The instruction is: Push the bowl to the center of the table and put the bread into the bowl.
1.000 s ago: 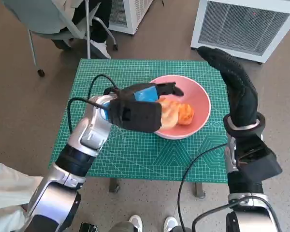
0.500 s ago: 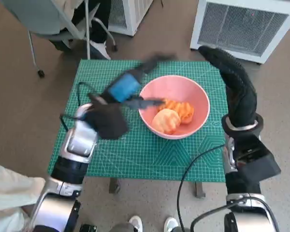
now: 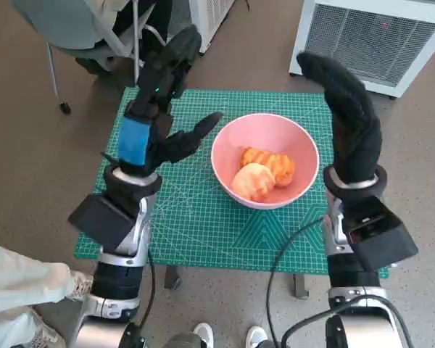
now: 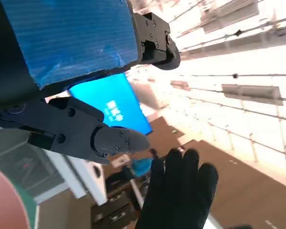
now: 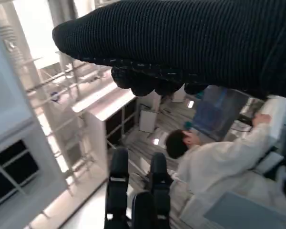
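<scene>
On the green worktop (image 3: 196, 225), near its middle, the pink bowl (image 3: 303, 156) sits with the 2 orange bread pieces (image 3: 264, 172) already inside, so both steps look done. Left hand (image 3: 159, 109) is raised beside the bowl, fingers (image 3: 196, 134) spread and holding nothing, likely clear of the bowl because nothing is left to carry. Right hand (image 3: 348, 119) is upright to the right of the bowl, fingers straight, empty, touching nothing.
</scene>
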